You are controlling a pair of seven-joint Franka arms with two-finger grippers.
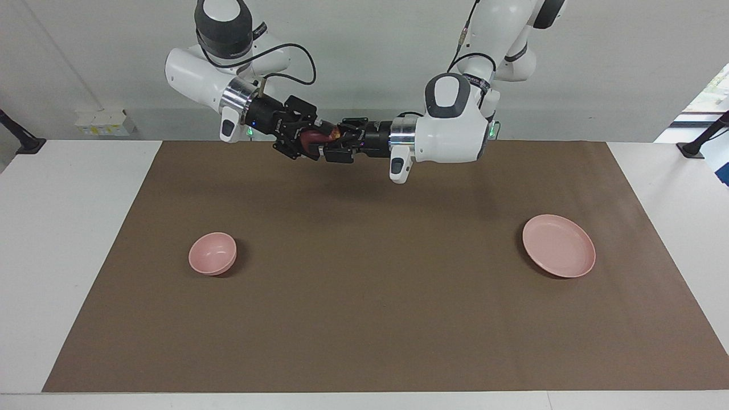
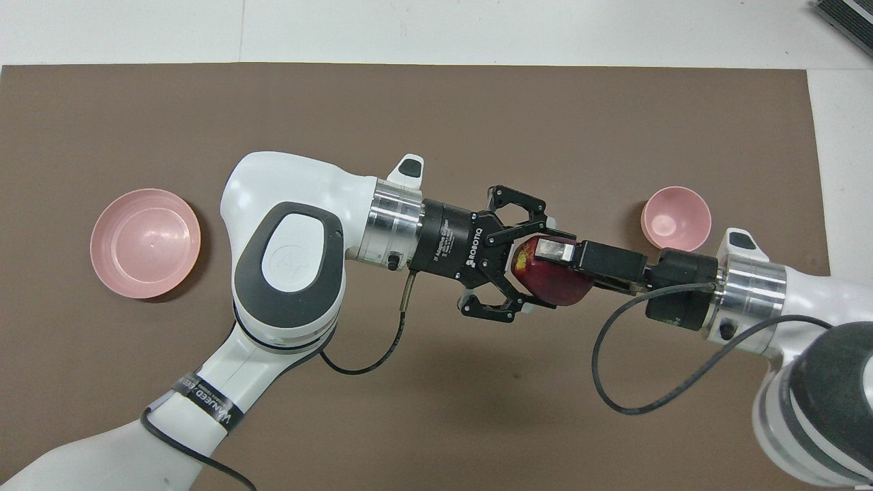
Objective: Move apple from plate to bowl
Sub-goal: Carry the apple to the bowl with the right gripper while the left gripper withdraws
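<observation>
1. The apple [image 2: 551, 279] is up in the air mid-table, over the brown mat [image 1: 364, 319].
2. The left gripper [image 2: 528, 266] is clamped on it.
3. The right gripper [image 2: 556, 256] looks to be still closing on it, though it's hard to tell.
4. The plate [image 1: 558, 245] and the bowl [image 1: 212, 253] sit at their own ends.

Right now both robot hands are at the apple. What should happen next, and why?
Probably the left gripper should let go once the right one has hold. The right gripper is still closing on the apple, up over the mat, and its arm is at the bowl end, while the plate sits empty.
</observation>
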